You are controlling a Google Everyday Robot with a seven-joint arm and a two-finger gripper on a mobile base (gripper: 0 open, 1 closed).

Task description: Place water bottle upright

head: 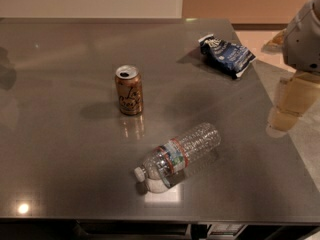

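One water bottle (179, 156) lies on its side near the bench's (60, 149) front edge, white cap pointing toward the front-left corner, so the righting is judged not yet begun. Behind it a bronze-gold soda can (129, 90) stands upright, and a crumpled blue snack bag (227, 55) lies near the back-right corner. The gripper (291, 104) hangs beyond the right edge, well apart from the bottle and holding none of these things. How far open it is cannot be told, and its arm is cut off.

One cam, high, angled down across the counter (60, 84) from its near edge, mid-range, nearly the whole top in frame; tool (287, 106) at frame right, by the counter's right edge.
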